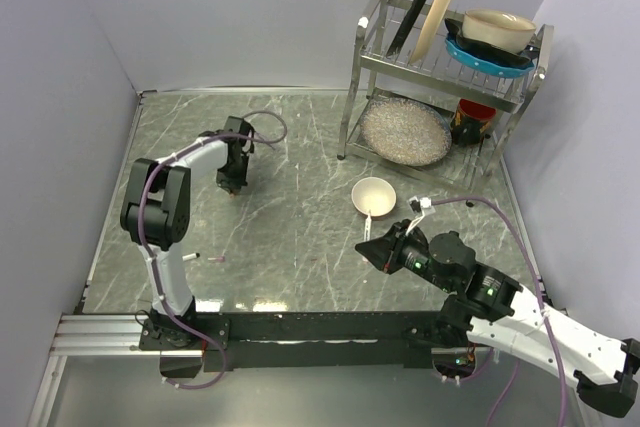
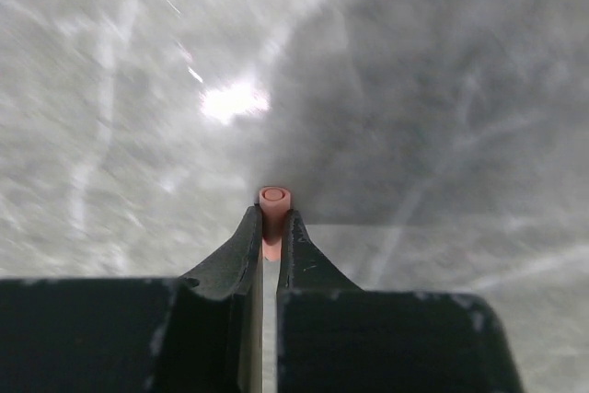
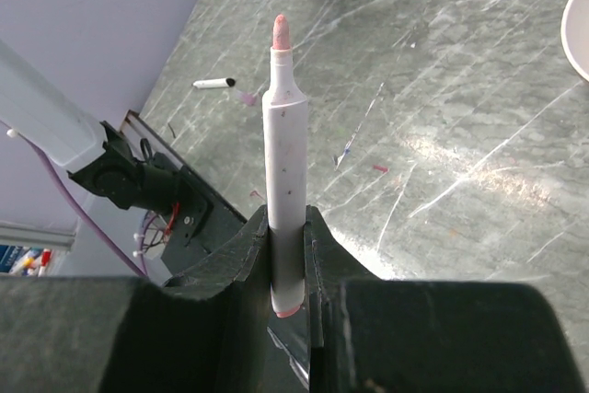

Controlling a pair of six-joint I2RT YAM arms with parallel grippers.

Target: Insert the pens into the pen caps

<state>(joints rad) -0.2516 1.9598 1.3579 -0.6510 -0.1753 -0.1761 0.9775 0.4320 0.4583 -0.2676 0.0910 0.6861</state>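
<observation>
Pinching a pink cap by its sides, the left tool is clamped on it over the far-left tabletop, well in from the left edge, and the cap's round end pokes past the fingertips. The right tool is clamped on a white pen, reddish tip pointing far, just near of the bowl. Bare tabletop separates the tools. A loose pen lies by the near-left edge, and the dish rack stands far right.
</observation>
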